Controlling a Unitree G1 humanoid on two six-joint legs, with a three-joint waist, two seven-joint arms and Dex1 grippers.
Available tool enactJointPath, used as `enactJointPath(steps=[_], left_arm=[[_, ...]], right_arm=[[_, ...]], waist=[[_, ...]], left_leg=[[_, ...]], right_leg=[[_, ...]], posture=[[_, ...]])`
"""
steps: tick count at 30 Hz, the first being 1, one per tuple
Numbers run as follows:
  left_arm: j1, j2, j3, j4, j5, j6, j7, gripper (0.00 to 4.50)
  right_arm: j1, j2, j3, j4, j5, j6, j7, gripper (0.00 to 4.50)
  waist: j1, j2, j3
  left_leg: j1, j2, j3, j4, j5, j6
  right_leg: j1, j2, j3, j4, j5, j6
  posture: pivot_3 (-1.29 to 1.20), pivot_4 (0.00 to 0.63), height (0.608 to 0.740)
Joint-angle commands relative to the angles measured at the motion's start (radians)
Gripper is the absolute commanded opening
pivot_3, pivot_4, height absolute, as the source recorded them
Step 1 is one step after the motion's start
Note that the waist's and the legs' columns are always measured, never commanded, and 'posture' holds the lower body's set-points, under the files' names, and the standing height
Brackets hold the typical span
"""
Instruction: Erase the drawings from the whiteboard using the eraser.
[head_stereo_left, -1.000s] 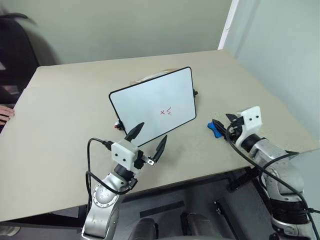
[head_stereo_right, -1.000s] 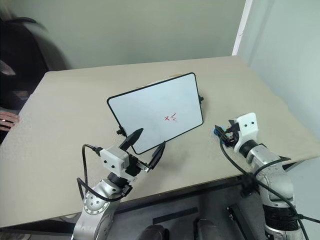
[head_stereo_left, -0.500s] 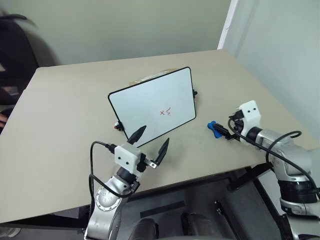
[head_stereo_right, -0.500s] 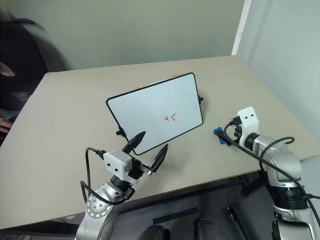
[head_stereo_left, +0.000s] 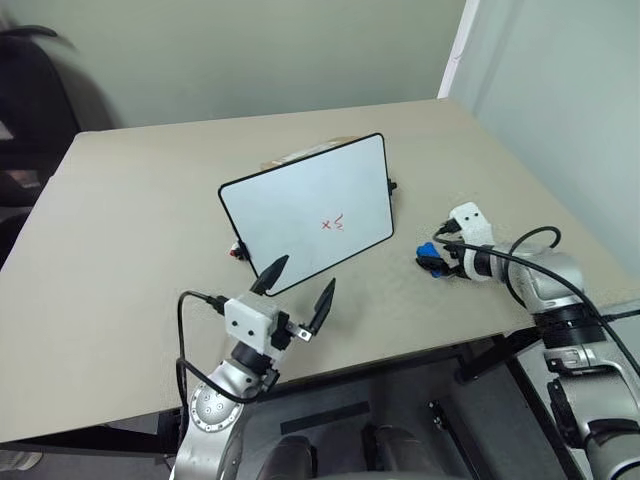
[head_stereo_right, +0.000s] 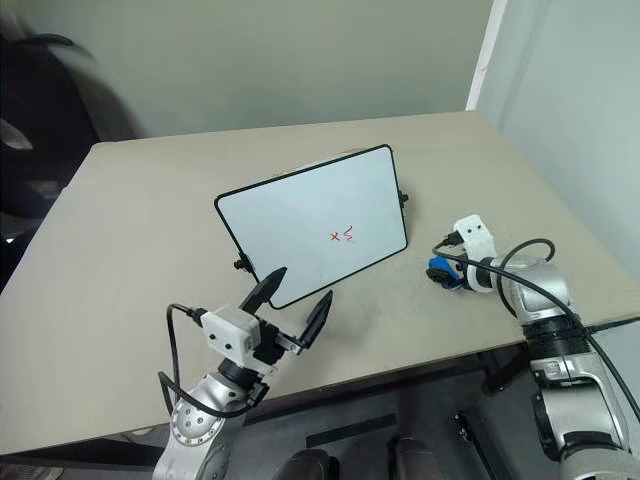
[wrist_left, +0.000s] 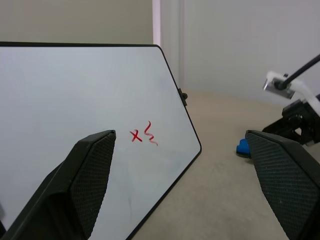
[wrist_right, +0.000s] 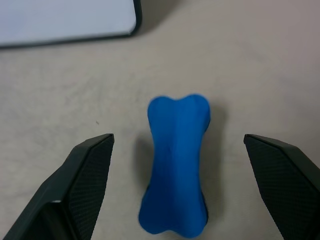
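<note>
A beige counter (head_stereo_left: 130, 230) carries the whiteboard (head_stereo_left: 310, 210) at centre frame with its red drawings (head_stereo_left: 334, 223). At right, the right tool (wrist_right: 177, 165) spreads wide around the blue eraser (wrist_right: 176, 160), not gripping. The left tool (head_stereo_left: 297, 289), lower centre, gapes empty.

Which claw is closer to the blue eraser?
The right claw. It sits just over the eraser, open, with a finger on each side. The left claw is far off, in front of the whiteboard.

A beige tabletop (head_stereo_left: 130, 230) fills the scene; beyond its far-left corner stands a dark chair (head_stereo_left: 25, 95), with pale walls (head_stereo_left: 250, 50) behind.
</note>
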Motion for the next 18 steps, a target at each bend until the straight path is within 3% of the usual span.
enactJointPath(steps=[1, 10, 18], left_arm=[[0.006, -0.003, 0.005, -0.056, 0.002, -0.021, 0.011, 4.50], [0.007, 0.004, 0.009, -0.057, -0.001, -0.024, 0.016, 4.50], [-0.002, 0.015, 0.013, -0.045, -0.005, -0.022, 0.007, 4.50]], right_arm=[[-0.035, 0.000, 0.016, 0.024, -0.032, -0.037, 0.028, 3.85], [-0.019, -0.004, 0.004, -0.029, -0.047, -0.034, 0.038, 0.81], [0.000, 0.040, -0.075, -0.346, 0.024, 0.053, -0.003, 0.81]], waist=[[0.000, 0.000, 0.000], [0.000, 0.000, 0.000], [-0.003, 0.001, 0.001]], left_leg=[[0.000, 0.000, 0.000, 0.000, 0.000, 0.000], [0.000, 0.000, 0.000, 0.000, 0.000, 0.000], [-0.001, 0.000, 0.000, 0.000, 0.000, 0.000]], right_leg=[[0.000, 0.000, 0.000, 0.000, 0.000, 0.000], [0.001, 0.000, 0.000, 0.000, 0.001, -0.002], [0.000, 0.000, 0.000, 0.000, 0.001, -0.002]], posture=[[0.00, 0.150, 0.739], [0.00, 0.150, 0.739], [0.00, 0.150, 0.739]])
